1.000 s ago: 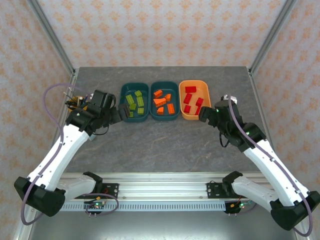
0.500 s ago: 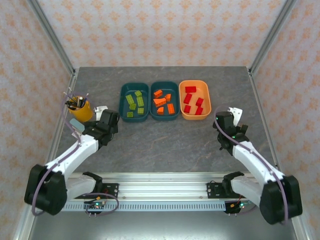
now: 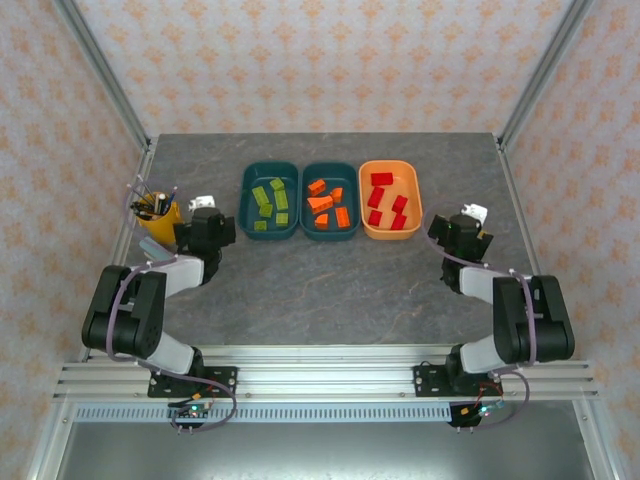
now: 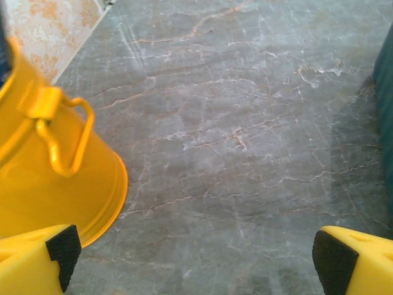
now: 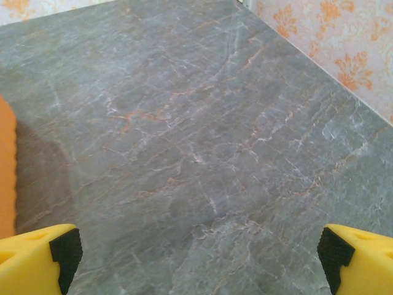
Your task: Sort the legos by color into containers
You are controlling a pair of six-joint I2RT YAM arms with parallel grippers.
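1. Left gripper [image 4: 196, 261] is seen spread wide and empty above the bare table [image 4: 245, 123], beside the yellow cup [image 4: 55, 172].
2. Right gripper [image 5: 196, 252] is likewise spread, with nothing held, near the orange tray [image 3: 413, 184].
3. Yellow-green legos [image 3: 267, 205] are found in the left teal tray [image 3: 244, 205], orange legos [image 3: 320, 205] in the middle teal tray [image 3: 330, 237], and red legos [image 3: 381, 179] in the orange tray.

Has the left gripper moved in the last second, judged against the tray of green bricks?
Yes. The left gripper has pulled back from the left teal tray toward the yellow pen cup, jaws open.
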